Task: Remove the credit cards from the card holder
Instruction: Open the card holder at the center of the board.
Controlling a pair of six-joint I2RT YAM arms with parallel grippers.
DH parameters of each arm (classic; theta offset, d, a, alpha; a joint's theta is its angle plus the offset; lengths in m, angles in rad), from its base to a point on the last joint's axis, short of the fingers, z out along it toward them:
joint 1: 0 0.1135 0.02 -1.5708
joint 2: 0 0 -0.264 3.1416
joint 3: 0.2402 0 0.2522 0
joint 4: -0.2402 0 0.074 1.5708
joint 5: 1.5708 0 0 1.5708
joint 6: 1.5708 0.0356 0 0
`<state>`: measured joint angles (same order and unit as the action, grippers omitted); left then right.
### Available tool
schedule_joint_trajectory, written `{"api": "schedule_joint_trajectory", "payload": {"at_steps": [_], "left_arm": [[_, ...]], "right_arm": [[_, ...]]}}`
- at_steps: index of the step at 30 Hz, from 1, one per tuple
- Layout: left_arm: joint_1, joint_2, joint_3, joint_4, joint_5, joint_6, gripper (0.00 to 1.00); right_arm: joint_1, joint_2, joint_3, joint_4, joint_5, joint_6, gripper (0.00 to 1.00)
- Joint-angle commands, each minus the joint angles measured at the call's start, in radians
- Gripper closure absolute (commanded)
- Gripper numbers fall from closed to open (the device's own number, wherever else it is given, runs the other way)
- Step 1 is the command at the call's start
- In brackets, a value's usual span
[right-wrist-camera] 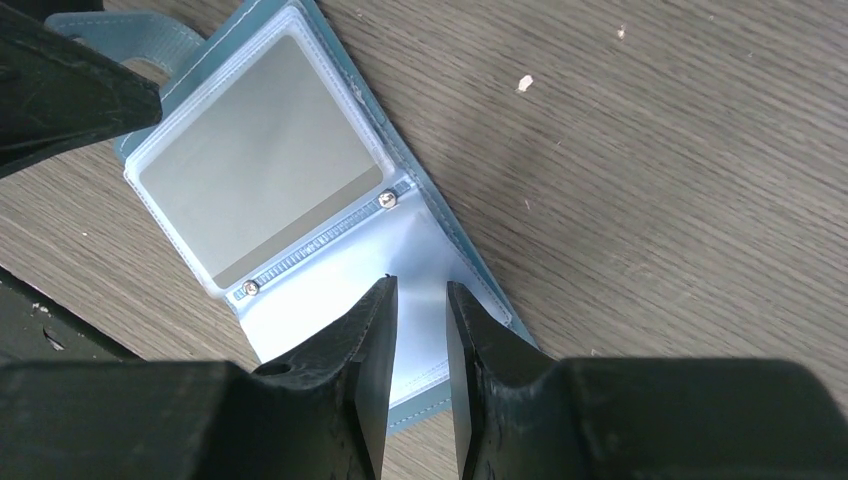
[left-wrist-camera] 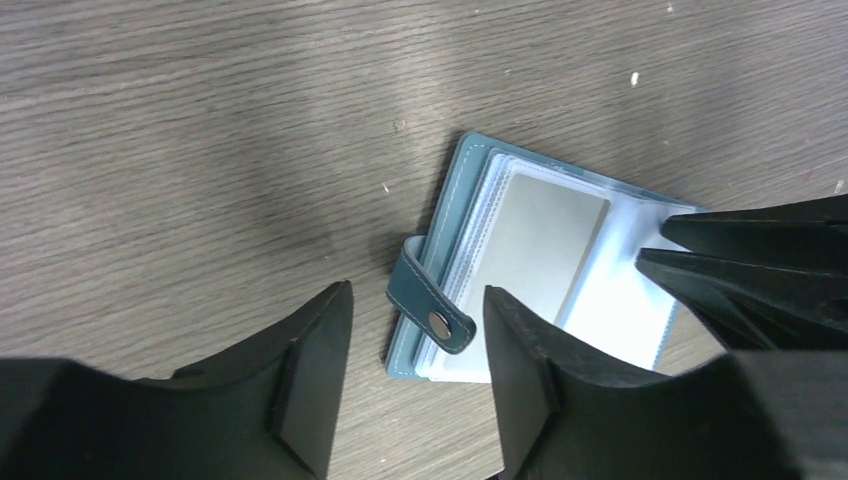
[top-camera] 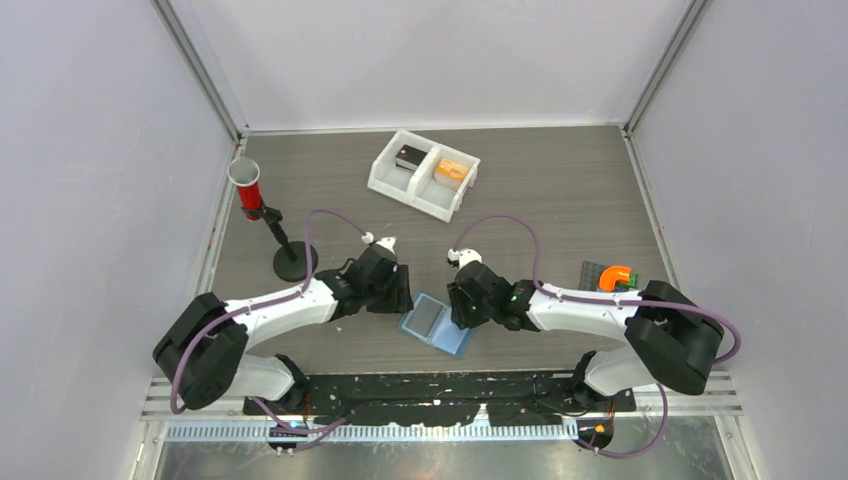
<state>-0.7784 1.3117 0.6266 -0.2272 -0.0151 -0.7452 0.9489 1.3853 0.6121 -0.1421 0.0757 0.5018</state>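
Light-blue folding card holder [top-camera: 436, 323], book-like: lies open at the near middle of the dark wood-grain bench [top-camera: 560, 200], between both arms. Thin grey rectangular credit card [right-wrist-camera: 255, 160]: in the left half's clear sleeve. Right gripper [right-wrist-camera: 420, 288]: jaws narrowly apart over the empty right sleeve, likely pinning it flat. Left gripper [left-wrist-camera: 415, 295]: jaws apart astride the snap strap [left-wrist-camera: 432, 300], probably closing on it.

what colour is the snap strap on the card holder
The strap is dark teal, with a silver snap; best in the left wrist view.

Wooden table [top-camera: 560, 200] bears card holder [top-camera: 437, 323], tray [top-camera: 377, 178], stand [top-camera: 294, 263].
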Motion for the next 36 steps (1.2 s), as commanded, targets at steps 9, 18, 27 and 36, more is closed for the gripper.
{"api": "schedule_joint_trajectory", "payload": {"at_steps": [9, 18, 27, 36], "left_arm": [[0.005, -0.013, 0.009, -0.010, 0.010, 0.005, 1.00], [0.004, -0.240, -0.219, 0.111, 0.010, -0.216, 1.00], [0.002, -0.387, -0.311, 0.135, -0.072, -0.308, 1.00], [0.001, -0.383, -0.354, 0.210, -0.054, -0.346, 1.00]], "right_arm": [[-0.018, 0.037, 0.036, -0.042, 0.008, -0.060, 0.67], [-0.018, 0.015, 0.193, -0.163, 0.038, -0.065, 0.64], [0.013, -0.089, 0.244, -0.226, 0.125, 0.060, 0.50], [0.182, -0.041, 0.300, -0.207, 0.233, 0.209, 0.47]]}}
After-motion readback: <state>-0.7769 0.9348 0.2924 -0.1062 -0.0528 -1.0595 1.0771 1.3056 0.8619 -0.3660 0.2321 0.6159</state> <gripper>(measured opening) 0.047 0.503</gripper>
